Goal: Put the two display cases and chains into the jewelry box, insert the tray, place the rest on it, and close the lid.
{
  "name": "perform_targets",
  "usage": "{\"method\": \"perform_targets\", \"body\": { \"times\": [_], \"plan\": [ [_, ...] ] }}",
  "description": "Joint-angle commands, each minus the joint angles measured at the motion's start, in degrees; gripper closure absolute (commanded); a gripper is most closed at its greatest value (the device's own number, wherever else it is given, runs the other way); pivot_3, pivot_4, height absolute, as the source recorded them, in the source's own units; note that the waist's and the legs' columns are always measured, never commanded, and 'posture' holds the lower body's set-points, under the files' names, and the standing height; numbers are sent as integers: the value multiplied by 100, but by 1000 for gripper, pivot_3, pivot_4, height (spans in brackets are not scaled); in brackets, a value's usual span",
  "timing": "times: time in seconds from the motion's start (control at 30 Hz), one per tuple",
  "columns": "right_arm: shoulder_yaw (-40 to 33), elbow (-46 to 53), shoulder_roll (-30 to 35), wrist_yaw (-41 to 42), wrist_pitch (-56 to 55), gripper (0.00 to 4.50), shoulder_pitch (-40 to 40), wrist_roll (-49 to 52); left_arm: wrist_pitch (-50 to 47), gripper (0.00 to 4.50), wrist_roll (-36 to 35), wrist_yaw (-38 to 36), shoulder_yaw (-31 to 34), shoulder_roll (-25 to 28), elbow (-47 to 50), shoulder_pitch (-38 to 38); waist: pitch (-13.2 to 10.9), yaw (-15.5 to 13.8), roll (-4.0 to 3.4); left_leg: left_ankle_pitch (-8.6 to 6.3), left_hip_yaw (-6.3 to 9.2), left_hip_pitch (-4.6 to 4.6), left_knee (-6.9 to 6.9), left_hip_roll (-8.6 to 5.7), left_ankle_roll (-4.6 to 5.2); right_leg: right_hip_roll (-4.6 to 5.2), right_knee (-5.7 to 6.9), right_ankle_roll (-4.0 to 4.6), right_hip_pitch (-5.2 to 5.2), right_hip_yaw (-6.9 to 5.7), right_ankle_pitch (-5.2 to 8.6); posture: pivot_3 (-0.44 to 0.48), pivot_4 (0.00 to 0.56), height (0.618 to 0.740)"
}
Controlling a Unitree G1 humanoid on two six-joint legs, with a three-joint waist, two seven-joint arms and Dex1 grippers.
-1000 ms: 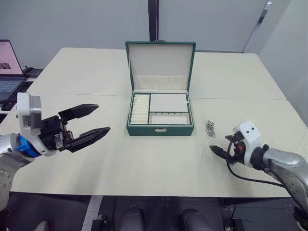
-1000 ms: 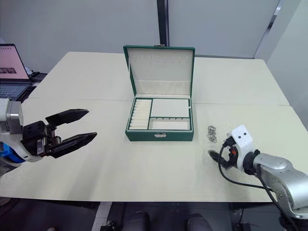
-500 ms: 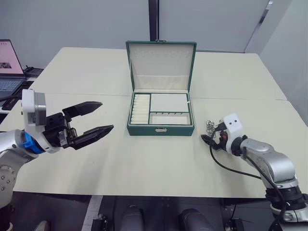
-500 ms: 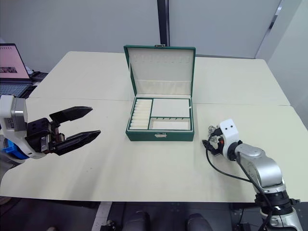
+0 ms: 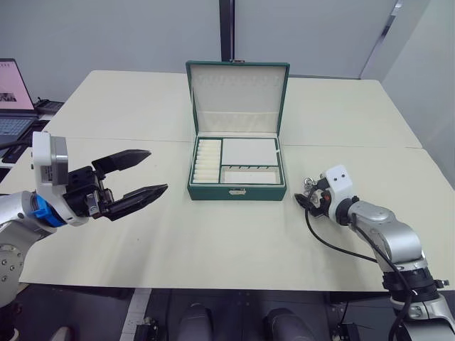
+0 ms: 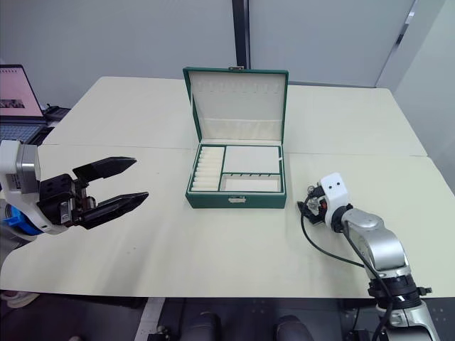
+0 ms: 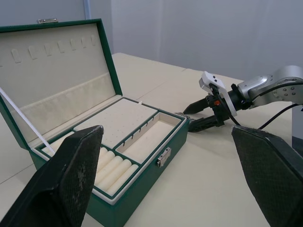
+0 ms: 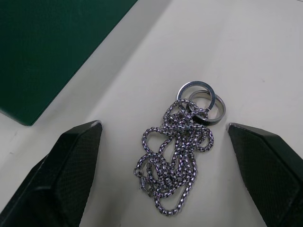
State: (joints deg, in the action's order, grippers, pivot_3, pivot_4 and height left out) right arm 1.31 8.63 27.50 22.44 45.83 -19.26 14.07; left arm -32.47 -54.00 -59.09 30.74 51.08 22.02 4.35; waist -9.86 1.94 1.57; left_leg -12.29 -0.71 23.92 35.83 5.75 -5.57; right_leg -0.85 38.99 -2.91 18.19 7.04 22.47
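Note:
The dark green jewelry box (image 5: 237,192) stands open mid-table, its lid (image 5: 238,96) upright behind it. The tray (image 5: 249,151), with cream ring rolls and flat compartments, sits inside the box at the top. One bunch of silvery chains (image 8: 177,156) with rings lies on the table to the right of the box. My right gripper (image 5: 302,201) is open, low over the table, and its fingers (image 8: 71,161) straddle the bunch without touching it. My left gripper (image 5: 155,170) hangs open and empty to the left of the box. The display cases are out of view.
A laptop (image 5: 11,99) sits off the table's far left corner. A seam (image 5: 355,146) crosses the table behind the box. The right arm's black cable (image 5: 334,245) trails over the table near the front edge.
My right gripper has swung from just right of the chain toward the box and now straddles the chain. The left gripper shifted slightly sideways, then held still.

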Motion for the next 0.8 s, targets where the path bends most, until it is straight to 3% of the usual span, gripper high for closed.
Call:
{"method": "perform_targets", "body": {
  "times": [0.03, 0.2, 0.23, 0.33, 0.53, 0.77, 0.8],
  "plan": [
    [-56, -110, -59, -5, 132, 17, 42, -4, 20, 0, -44, 27, 212, 78, 126, -4, 1, 0, 1, 0, 0, 0, 0, 0, 0, 0, 0, 0, 0, 0, 0, 0, 150, 726],
    [-125, -161, -172, -30, 155, 17, 142, 25, 45, 0, -22, 18, 198, 66, 108, -10, 8, 0, 13, 0, 1, -1, 0, 0, 0, 0, 0, 0, 0, 0, 0, 0, 150, 726],
    [-147, -180, -208, -38, 156, 187, 152, 30, 49, 0, -19, 17, 194, 66, 99, -1, 9, 0, 14, 0, 1, -1, 0, 0, 0, 0, 0, 0, -1, -1, 0, 0, 150, 726],
    [-174, -252, -291, -52, 132, 871, 151, 17, 54, 0, -8, -5, 213, 78, 73, -2, 11, 0, 17, 0, 1, -1, 0, 0, 0, 0, 0, 0, 0, -2, 0, 0, 150, 726],
    [-176, -329, -352, -64, 65, 2703, 198, -7, 50, 0, 1, -12, 279, 92, 78, -37, 13, 3, 20, -1, 2, -2, -1, 1, 2, -1, 0, 0, -1, -2, 0, 0, 150, 726],
    [-192, -340, -406, -80, 53, 4271, 221, -29, 56, 0, 31, 8, 281, 72, 77, -15, 19, 9, 25, -2, 2, -4, -1, 3, 3, -3, 1, 0, -1, -1, 0, 0, 150, 726],
    [-196, -347, -409, -82, 51, 4331, 214, -33, 57, 0, 33, 10, 276, 70, 76, -11, 20, 10, 27, -2, 2, -4, -1, 3, 3, -3, 0, 0, -1, -2, 0, 0, 150, 726]
  ]
}}
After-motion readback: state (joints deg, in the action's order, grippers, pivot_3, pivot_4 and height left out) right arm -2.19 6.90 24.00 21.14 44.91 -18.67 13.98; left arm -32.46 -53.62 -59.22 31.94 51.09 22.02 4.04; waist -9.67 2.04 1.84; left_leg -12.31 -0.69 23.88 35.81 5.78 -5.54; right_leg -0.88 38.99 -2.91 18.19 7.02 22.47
